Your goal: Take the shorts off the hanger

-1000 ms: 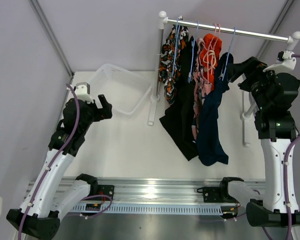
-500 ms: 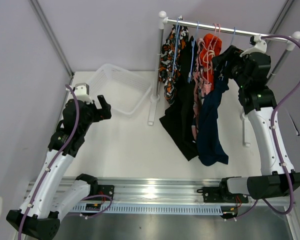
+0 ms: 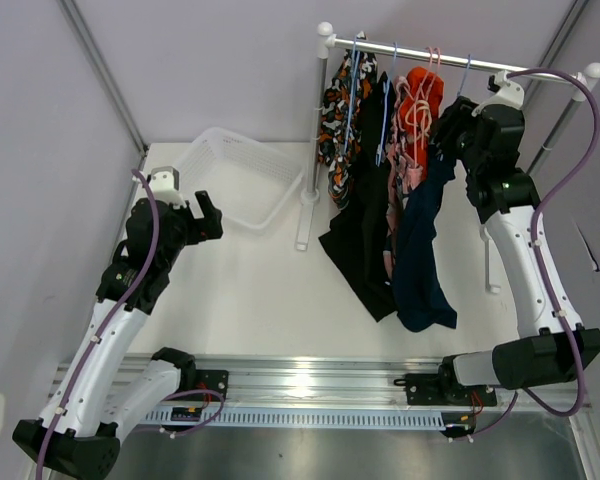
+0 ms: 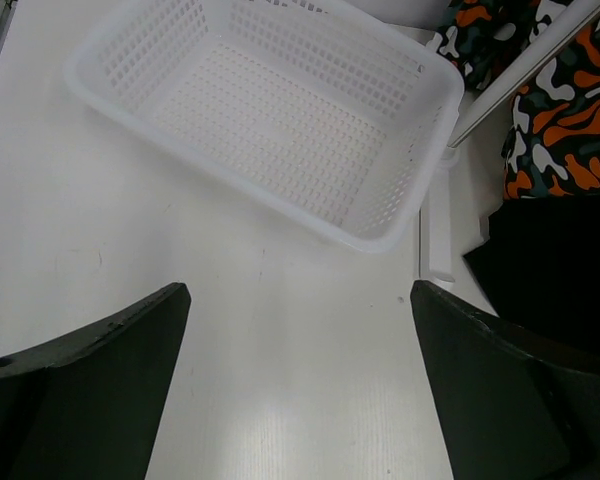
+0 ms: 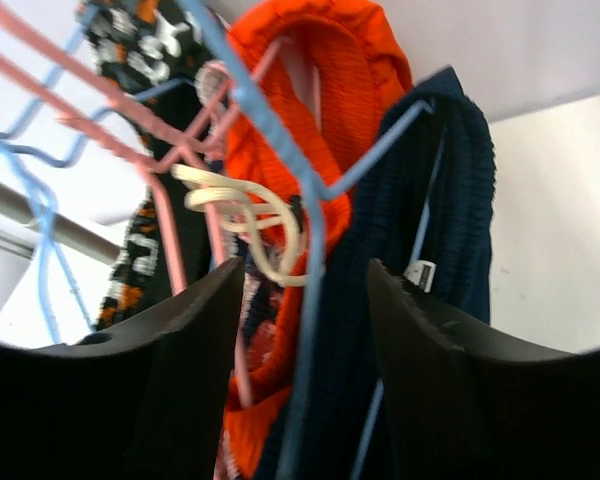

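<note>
Along the far edge of the desk (image 3: 260,290), toward its right corner, a metal rail (image 3: 510,69) carries all five shorts on wire hangers. From left to right hang the blotch-patterned shorts (image 3: 337,120), the black shorts (image 3: 365,240), the pink printed shorts (image 3: 391,262), the orange-red shorts (image 3: 423,88) and the navy shorts (image 3: 420,250), whose legs trail down to the desk. The right gripper (image 3: 448,128) is raised beside the navy waistband. Its jaws stand about half apart, with a blue hanger (image 5: 305,200) and the navy fabric showing in the gap. Nothing looks clamped, though whether the tips touch the cloth cannot be told. The left gripper (image 3: 208,212) hovers near the left edge with jaws spread wide and empty, just beside a white basket (image 3: 225,132).
</note>
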Controlling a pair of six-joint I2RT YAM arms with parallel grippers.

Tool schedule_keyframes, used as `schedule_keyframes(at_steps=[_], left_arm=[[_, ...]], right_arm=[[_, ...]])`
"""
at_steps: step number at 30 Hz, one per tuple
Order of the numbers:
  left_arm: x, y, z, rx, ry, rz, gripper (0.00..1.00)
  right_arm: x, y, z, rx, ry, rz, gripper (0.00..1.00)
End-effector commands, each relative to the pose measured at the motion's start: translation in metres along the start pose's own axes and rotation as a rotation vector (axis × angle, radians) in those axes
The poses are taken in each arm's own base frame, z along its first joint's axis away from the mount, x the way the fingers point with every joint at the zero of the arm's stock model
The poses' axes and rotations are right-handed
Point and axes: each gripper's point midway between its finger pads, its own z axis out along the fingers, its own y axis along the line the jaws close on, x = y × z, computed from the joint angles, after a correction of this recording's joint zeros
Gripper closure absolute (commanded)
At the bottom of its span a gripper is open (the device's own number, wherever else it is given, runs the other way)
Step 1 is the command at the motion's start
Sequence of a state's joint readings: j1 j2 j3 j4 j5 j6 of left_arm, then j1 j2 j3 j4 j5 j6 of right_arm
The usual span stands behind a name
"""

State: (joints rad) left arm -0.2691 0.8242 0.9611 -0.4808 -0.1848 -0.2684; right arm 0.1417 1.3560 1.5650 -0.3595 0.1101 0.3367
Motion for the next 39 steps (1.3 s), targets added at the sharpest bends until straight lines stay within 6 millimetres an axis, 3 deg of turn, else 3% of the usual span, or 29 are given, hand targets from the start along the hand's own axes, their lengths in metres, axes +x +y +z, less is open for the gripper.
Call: schedule_keyframes(at_steps=[1, 5, 6, 8, 9, 15, 18, 25, 26, 28, 29, 31, 33, 34, 35, 38, 39], left_arm=[[-0.004, 0.001, -0.002, -0.003, -0.02, 0.016, 0.01], [-0.003, 0.002, -0.002, -0.005, -0.016, 0.017, 0.01], [-0.003, 0.001, -0.001, -0.005, -0.017, 0.017, 0.01], [-0.002, 0.002, -0.001, -0.006, -0.015, 0.017, 0.01], [-0.002, 0.002, -0.001, -0.006, -0.015, 0.017, 0.01], [-0.003, -0.01, -0.003, 0.064, -0.018, 0.036, 0.01], [-0.01, -0.034, -0.007, 0.199, -0.041, 0.048, 0.01], [-0.059, -0.126, -0.054, 0.539, -0.132, 0.103, 0.01], [-0.057, -0.145, -0.063, 0.611, -0.125, 0.118, 0.01], [-0.073, -0.171, -0.081, 0.709, -0.162, 0.125, 0.01], [-0.07, -0.185, -0.08, 0.752, -0.147, 0.135, 0.01], [-0.078, -0.22, -0.106, 0.896, -0.182, 0.149, 0.01], [-0.067, -0.259, -0.126, 1.065, -0.153, 0.173, 0.01], [-0.071, -0.274, -0.135, 1.14, -0.184, 0.161, 0.01], [-0.058, -0.295, -0.141, 1.217, -0.156, 0.17, 0.01], [-0.05, -0.335, -0.161, 1.372, -0.177, 0.176, 0.01], [-0.044, -0.352, -0.154, 1.386, -0.162, 0.189, 0.01]], right_arm=[[0.001, -0.007, 0.01, 0.038, -0.02, -0.028, 0.47], [0.005, -0.009, 0.014, 0.046, -0.015, -0.025, 0.67], [0.005, -0.009, 0.014, 0.046, -0.015, -0.023, 0.76], [0.006, -0.009, 0.014, 0.048, -0.014, -0.022, 0.84], [0.005, -0.008, 0.013, 0.046, -0.017, -0.022, 0.92], [-0.012, -0.003, -0.003, 0.035, -0.049, -0.039, 1.0], [-0.03, 0.001, -0.023, 0.03, -0.085, -0.039, 1.0], [-0.078, 0.012, -0.088, -0.011, -0.214, -0.019, 1.0], [-0.081, 0.012, -0.094, -0.012, -0.226, -0.014, 1.0], [-0.088, 0.014, -0.11, -0.032, -0.246, 0.002, 1.0], [-0.089, 0.016, -0.114, -0.041, -0.249, 0.005, 1.0], [-0.091, 0.017, -0.123, -0.054, -0.257, 0.005, 1.0], [-0.09, 0.017, -0.125, -0.056, -0.254, 0.001, 1.0], [-0.089, 0.017, -0.125, -0.061, -0.25, -0.004, 1.0], [-0.087, 0.017, -0.124, -0.061, -0.244, -0.005, 1.0], [-0.081, 0.016, -0.12, -0.062, -0.227, -0.013, 1.0], [-0.08, 0.017, -0.119, -0.065, -0.229, -0.012, 1.0]])
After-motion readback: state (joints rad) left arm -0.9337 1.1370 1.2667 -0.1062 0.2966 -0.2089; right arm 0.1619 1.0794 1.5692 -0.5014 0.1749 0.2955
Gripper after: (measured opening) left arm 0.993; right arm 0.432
